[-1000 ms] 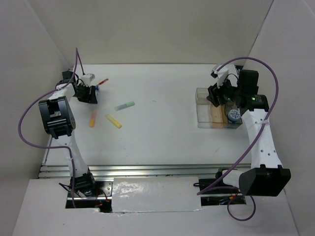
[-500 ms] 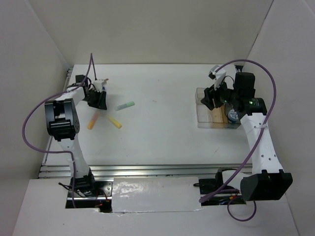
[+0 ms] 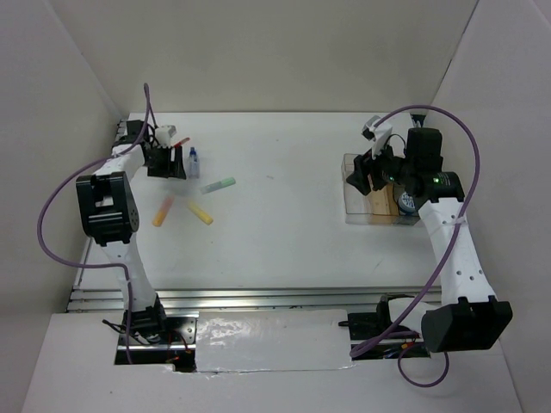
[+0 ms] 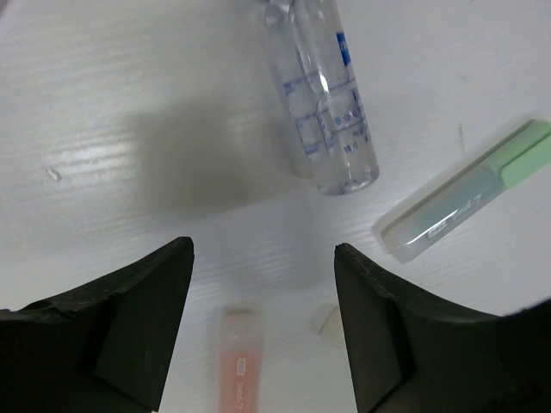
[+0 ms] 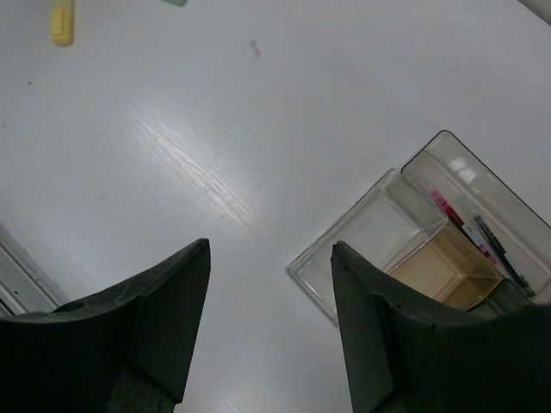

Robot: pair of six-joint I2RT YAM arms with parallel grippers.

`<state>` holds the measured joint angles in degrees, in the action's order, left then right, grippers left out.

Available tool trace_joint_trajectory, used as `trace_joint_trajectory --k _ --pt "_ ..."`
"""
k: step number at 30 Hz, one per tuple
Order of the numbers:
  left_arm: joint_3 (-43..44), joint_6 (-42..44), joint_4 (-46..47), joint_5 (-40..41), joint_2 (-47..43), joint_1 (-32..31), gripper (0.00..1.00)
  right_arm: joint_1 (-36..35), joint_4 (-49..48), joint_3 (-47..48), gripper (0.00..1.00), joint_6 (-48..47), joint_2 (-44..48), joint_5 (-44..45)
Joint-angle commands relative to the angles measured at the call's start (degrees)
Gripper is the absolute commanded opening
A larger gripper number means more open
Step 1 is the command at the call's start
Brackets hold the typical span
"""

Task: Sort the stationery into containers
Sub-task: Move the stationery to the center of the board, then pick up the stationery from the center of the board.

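My left gripper (image 3: 164, 162) is open and empty at the far left of the table. In the left wrist view it (image 4: 263, 249) hovers over a pink-orange marker (image 4: 239, 361), with the clear blue-tipped tube (image 4: 323, 103) and green marker (image 4: 469, 194) beyond. From above, the tube (image 3: 194, 159), green marker (image 3: 219, 185), yellow marker (image 3: 199, 212) and orange marker (image 3: 162, 211) lie loose. A red pen (image 3: 180, 143) pokes out behind the gripper. My right gripper (image 3: 362, 176) is open and empty over the left edge of the clear compartment box (image 3: 353, 206). The box (image 5: 344, 258) holds red and black pens (image 5: 469, 228).
A blue-white roll (image 3: 405, 203) sits at the box's right end, partly behind my right arm. Grey walls close in the table on the left, back and right. A metal rail (image 3: 258, 297) runs along the near edge.
My left gripper edged slightly right, and the clear tube now lies uncovered to its right. My right gripper drifted left toward the box's left edge.
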<state>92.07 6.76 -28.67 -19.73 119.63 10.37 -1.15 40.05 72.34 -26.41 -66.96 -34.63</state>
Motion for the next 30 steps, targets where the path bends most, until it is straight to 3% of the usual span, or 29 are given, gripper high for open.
trace_joint_trajectory --k 1,7,11,12,16,19,23,27,30 --pt "4.8 -2.5 0.3 -1.7 2.3 -1.8 0.78 -0.5 -1.9 0.0 0.65 0.7 0.1 -0.7" --pt "7.4 -6.2 3.0 -1.1 3.4 -5.9 0.78 -0.7 -2.0 0.4 0.66 0.7 -1.0 -0.6" --pt "9.6 -14.3 5.5 -1.0 5.8 -7.9 0.78 -0.8 -2.1 0.3 0.66 0.9 -1.3 -0.7" --pt "10.4 -18.8 5.4 3.6 6.6 -8.5 0.77 -0.8 -2.1 0.2 0.66 0.9 -1.2 -0.7" --pt "22.2 -23.6 -2.9 17.2 13.8 -13.5 0.66 -0.9 -2.3 -0.1 0.66 1.0 -1.1 0.1" --pt "23.4 -25.6 -4.7 19.5 17.0 -14.4 0.62 -1.0 -2.7 0.0 0.66 1.5 -1.2 0.1" --pt "23.2 -25.1 -4.6 22.0 18.7 -16.1 0.50 -0.9 -3.5 0.5 0.66 4.3 -1.8 -0.5" --pt "22.1 -25.0 -5.1 20.3 19.0 -16.2 0.39 -1.0 -4.4 0.8 0.66 7.2 -2.6 -2.2" --pt "19.1 -25.9 -3.6 9.2 16.5 -14.7 0.21 -1.5 -7.7 1.1 0.66 11.4 -2.6 -2.7"
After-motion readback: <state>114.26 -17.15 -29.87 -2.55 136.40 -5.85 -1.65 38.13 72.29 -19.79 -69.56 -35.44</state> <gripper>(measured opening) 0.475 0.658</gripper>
